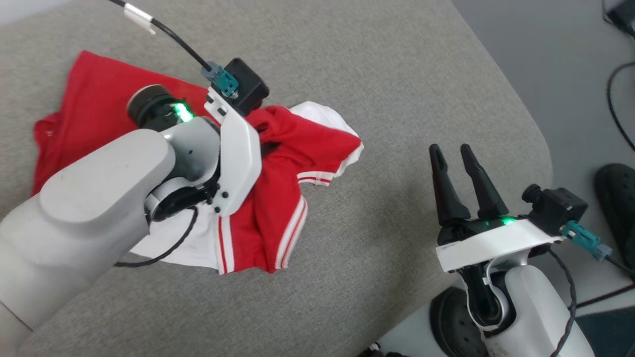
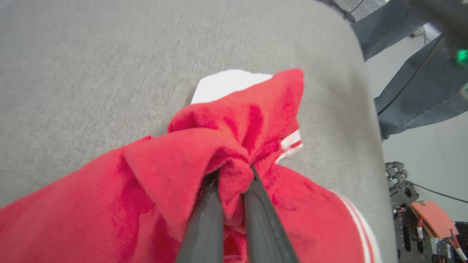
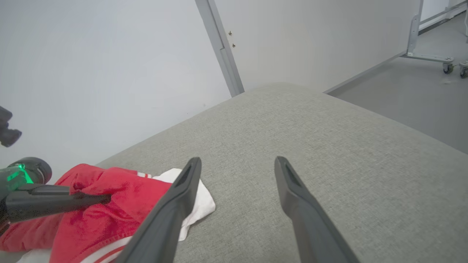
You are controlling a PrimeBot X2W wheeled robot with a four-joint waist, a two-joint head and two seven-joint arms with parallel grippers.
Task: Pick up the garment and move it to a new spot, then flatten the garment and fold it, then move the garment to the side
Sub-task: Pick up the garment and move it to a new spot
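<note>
Clearly the job sits at its first step. The left gripper [image 2: 234,171] has its two dark fingers clamped together on a bunched fold of the garment [image 1: 278,213], with red cloth squeezed between them and puckering around their tips. The rest of the shirt spreads out beneath and behind those fingers, crumpled, and most of it seems to rest on the grey cushion [image 1: 387,69]. A white sleeve pokes out just beyond the fingertips and striped trim lies off to their right.

The right gripper [image 1: 451,148] holds nothing. Its fingers stand wide apart over bare cushion, and the garment lies well off to their left, near the left gripper instead.

By my reading, the grasp is made and is about to be let go. Carrying the shirt to a new spot, spreading it flat, folding it and setting it aside are all left to do. The heap shows no flat panel and no neat fold.

Counted:
- one garment
- two grippers, each with two fingers, one pair closed on cloth and one pair spread
- one cushion
- one person, seen as two legs in jeans [image 2: 420,91] beyond the cushion's edge to the right of the left gripper, and a dark shoe [image 1: 615,198] to the right of the right gripper
</note>
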